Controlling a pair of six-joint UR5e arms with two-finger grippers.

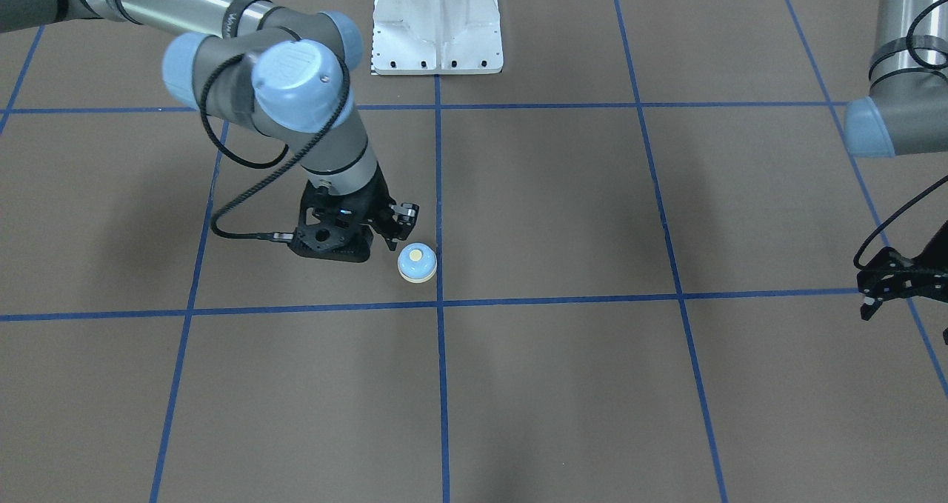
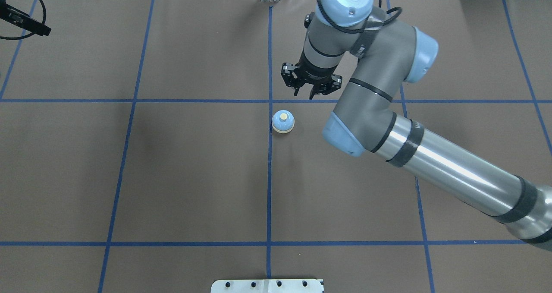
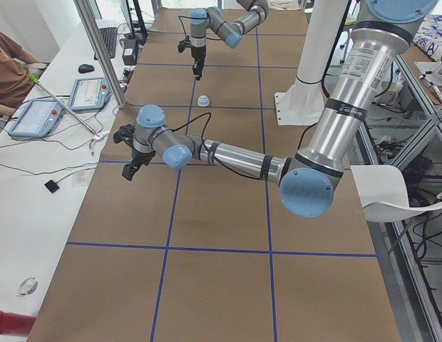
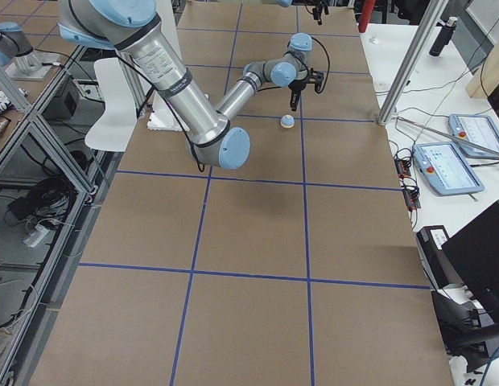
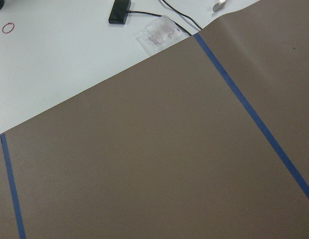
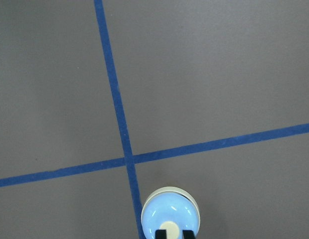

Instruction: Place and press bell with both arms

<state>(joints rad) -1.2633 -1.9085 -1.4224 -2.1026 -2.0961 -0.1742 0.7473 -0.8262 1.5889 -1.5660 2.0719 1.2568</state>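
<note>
The bell [image 1: 417, 263] is a light-blue dome with a cream button. It stands upright on the brown table beside a blue tape cross, and also shows in the overhead view [image 2: 283, 121] and the right wrist view [image 6: 169, 219]. My right gripper [image 2: 304, 95] hangs well above it and a little to its far side, touching nothing. Its jaws stand a narrow gap apart and hold nothing; the fingertips [image 6: 160, 234] frame the button only in the right wrist view. My left gripper [image 1: 905, 318] is far off toward the table's left end, open and empty. The bell is out of the left wrist view.
The white bolted pedestal [image 1: 437, 25] stands at the robot's side of the table. Blue tape lines [image 2: 269, 176] grid the brown surface. A white bench with cables and a small black box [image 5: 119, 11] lies beyond the table's far edge. An operator [image 3: 7, 64] sits there.
</note>
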